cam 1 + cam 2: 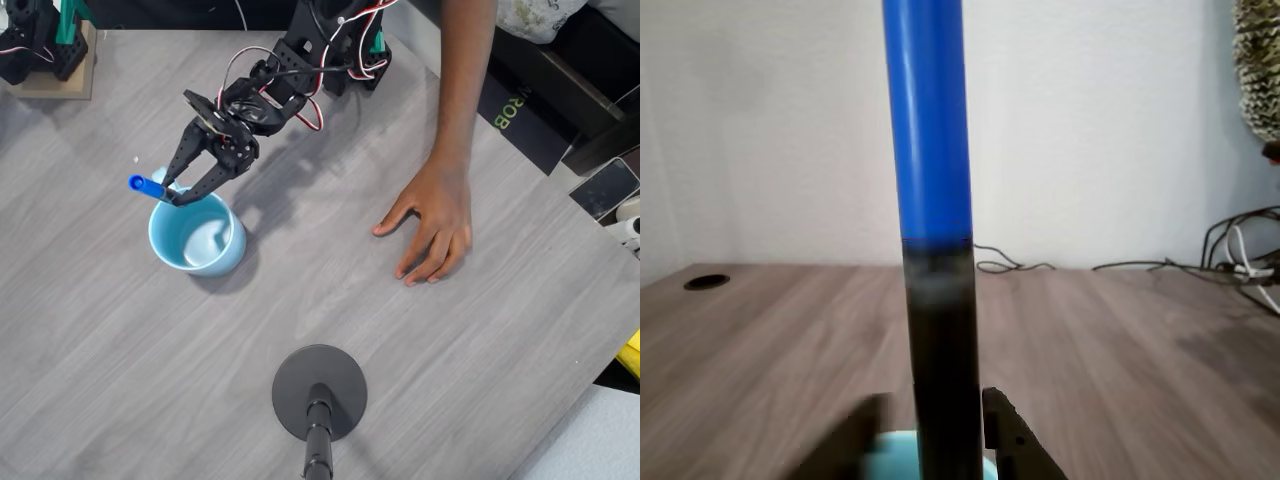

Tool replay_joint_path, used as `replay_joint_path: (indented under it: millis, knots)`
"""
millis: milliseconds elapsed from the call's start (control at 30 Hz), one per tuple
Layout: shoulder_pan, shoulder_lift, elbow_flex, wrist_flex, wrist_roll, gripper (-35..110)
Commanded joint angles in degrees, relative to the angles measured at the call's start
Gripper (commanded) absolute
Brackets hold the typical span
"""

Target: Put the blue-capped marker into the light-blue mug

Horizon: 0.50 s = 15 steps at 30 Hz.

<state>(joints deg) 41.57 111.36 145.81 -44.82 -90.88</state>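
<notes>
Claw: my claw (178, 193) grips the blue-capped marker (150, 187) by its black barrel.
Marker: held over the upper-left rim of the light-blue mug (197, 237), blue cap pointing out past it.
Mug: upright on the desk (420, 360).
Hand: a person's hand (432, 222) flat on the desk, well right of the mug.

Grey wood-grain table (480, 340), evenly lit. Plain white wall (1100, 130) behind, loose cables (1230, 255) along its foot, round grommet hole (706, 282) near table's far edge.
</notes>
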Motion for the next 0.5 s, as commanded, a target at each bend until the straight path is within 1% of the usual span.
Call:
replay_joint_path:
  millis: [0, 467]
  knots:
    - [-0.4, 0.3, -2.2, -1.1, 0.4, 41]
    - [0.0, 1.2, -2.0, -1.1, 1.2, 41]
